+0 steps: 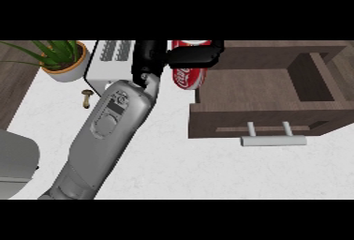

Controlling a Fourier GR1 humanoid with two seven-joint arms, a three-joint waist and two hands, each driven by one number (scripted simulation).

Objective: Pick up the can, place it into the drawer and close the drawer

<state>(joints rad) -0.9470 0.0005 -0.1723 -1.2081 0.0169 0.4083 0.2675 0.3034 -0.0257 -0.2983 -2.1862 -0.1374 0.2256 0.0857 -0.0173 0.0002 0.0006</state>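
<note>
Right now the red can (pixel 189 77) sits at the far side of the white counter (pixel 173 164), just beside the left wall of the open wooden drawer (pixel 262 89). Its white lettering faces up and toward me, and a strip of its red body peeks out past the black fingers above it. A black hand (pixel 187 55) is wrapped around the upper part of the can, fingers curled across it so that only the lower red body and a strip higher up show. The can looks tilted rather than standing straight, though the hand hides too much to be sure whether its base touches the counter.

From that hand a grey forearm (pixel 110 126) runs down and to the left, all the way to the lower edge of the view. I cannot say from here which arm it is; only this one arm shows.

The drawer is pulled out, its dark brown box open on top, with a pale metal handle (pixel 273 139) sticking out from its front panel toward me.

Behind the arm stands a white toaster (pixel 110 61) with slots on top, partly hidden by the wrist. To its left is a potted plant (pixel 63 61) with long green leaves. A small brown mushroom (pixel 86 97) lies on the counter just in front of the toaster.
</note>
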